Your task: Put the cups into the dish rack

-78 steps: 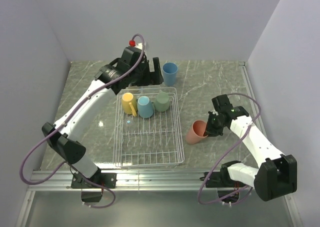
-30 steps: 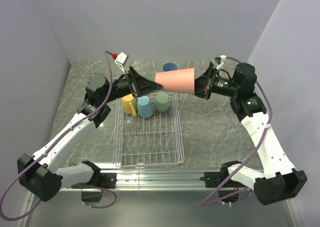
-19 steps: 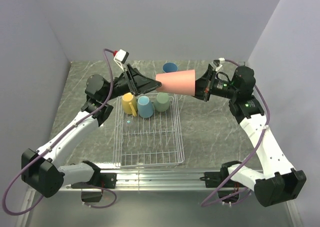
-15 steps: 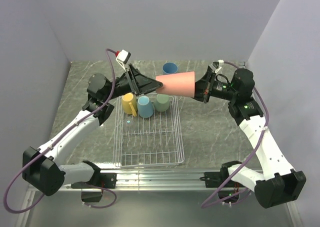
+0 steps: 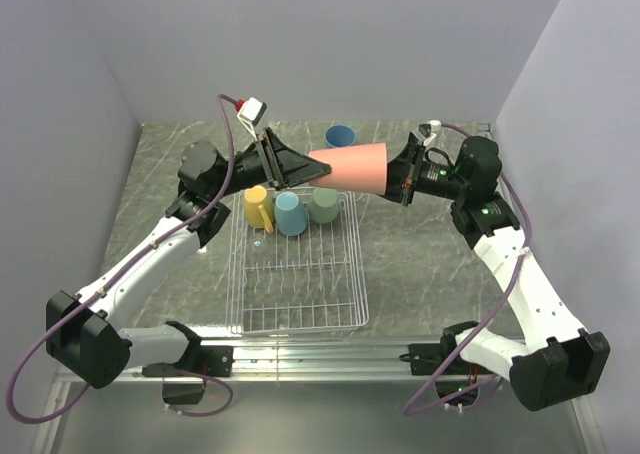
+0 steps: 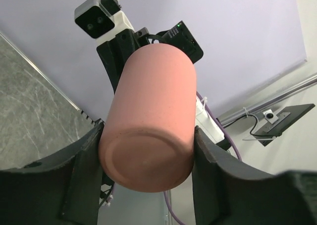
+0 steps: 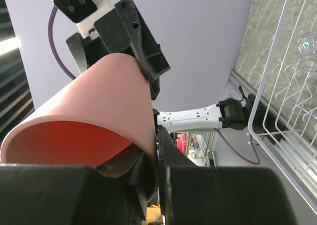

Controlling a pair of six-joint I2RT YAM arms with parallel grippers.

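Note:
A salmon-pink cup (image 5: 352,166) hangs on its side in the air above the far end of the dish rack (image 5: 297,274). My right gripper (image 5: 393,180) is shut on its rim, one finger inside and one outside (image 7: 173,165). My left gripper (image 5: 314,168) is shut on the cup's closed base, both fingers (image 6: 84,175) pressed against its sides. In the left wrist view the cup's bottom (image 6: 148,155) faces me. A yellow mug (image 5: 258,207), a light-blue cup (image 5: 290,214) and a green cup (image 5: 323,204) stand upside down in the rack's far end. A blue cup (image 5: 340,135) stands upright on the table behind.
The white wire rack (image 7: 282,96) lies lengthwise in the middle of the marble-patterned table (image 5: 420,254). Grey walls close in the back and both sides. A metal rail (image 5: 320,349) runs along the near edge by the arm bases.
My left gripper has closed from wide open onto the pink cup's base. Both arms and the cup have risen, and the grippers have come toward each other. The right grip is unchanged.

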